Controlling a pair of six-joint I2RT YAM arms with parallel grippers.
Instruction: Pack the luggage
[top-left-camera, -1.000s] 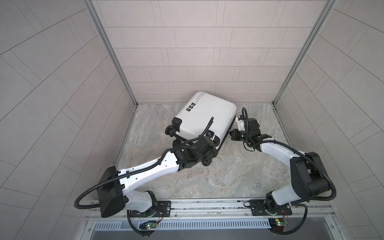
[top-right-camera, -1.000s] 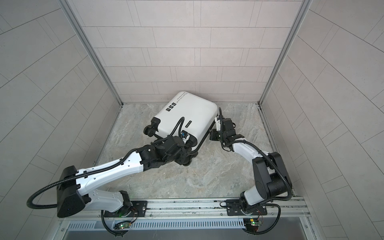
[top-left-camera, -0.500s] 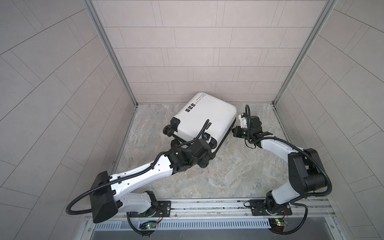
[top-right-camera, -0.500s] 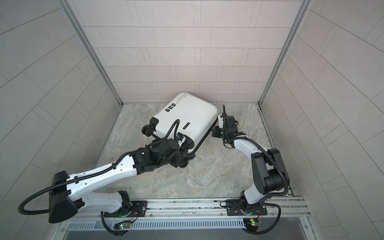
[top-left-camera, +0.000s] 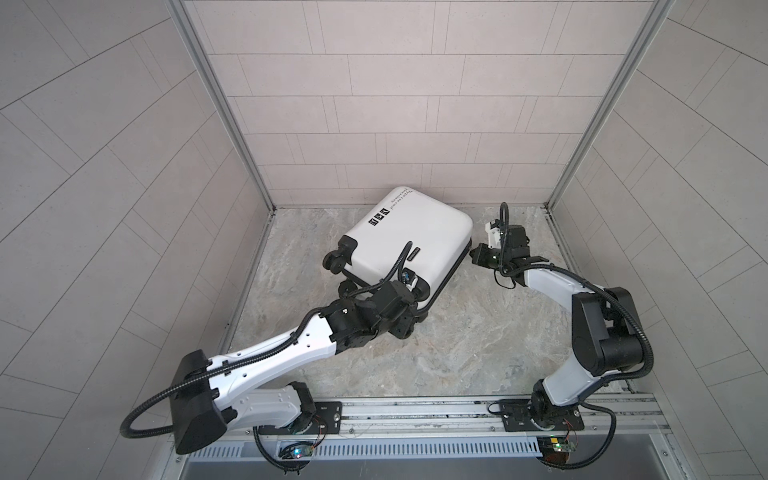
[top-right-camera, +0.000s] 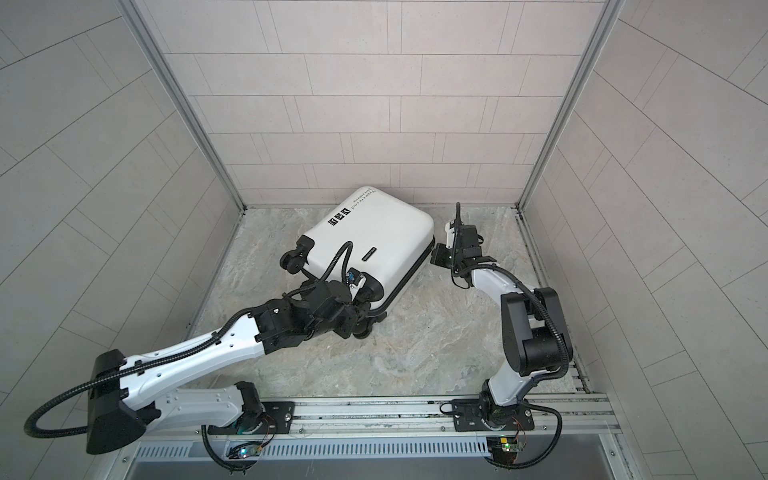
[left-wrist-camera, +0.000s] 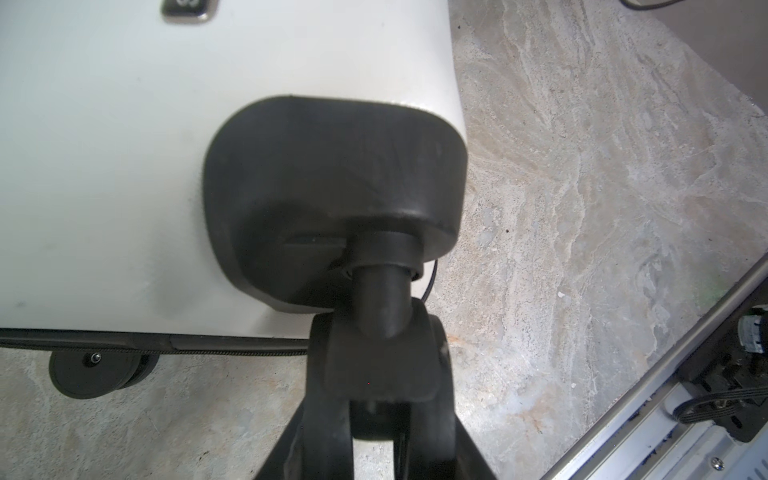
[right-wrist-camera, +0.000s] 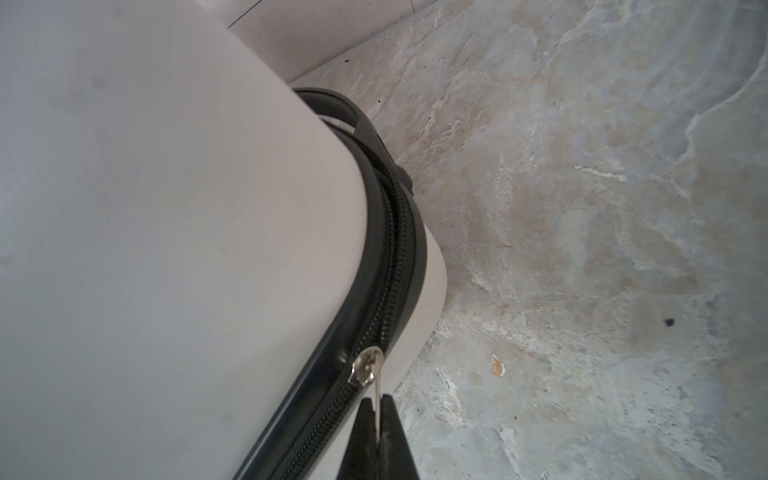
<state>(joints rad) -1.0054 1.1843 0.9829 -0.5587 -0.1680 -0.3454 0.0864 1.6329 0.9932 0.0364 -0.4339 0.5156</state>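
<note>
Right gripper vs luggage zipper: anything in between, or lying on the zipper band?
Nothing visible. The right gripper is shut on the zipper pull of the luggage, and the zipper band shows nothing lying on it in the wrist view. The left gripper clamps a spinner wheel at the near corner.

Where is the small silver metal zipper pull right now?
In the right wrist view the small silver metal zipper pull sits on the black zipper band of the white hard-shell suitcase, on its right-hand side, pinched by the shut right gripper.
</note>
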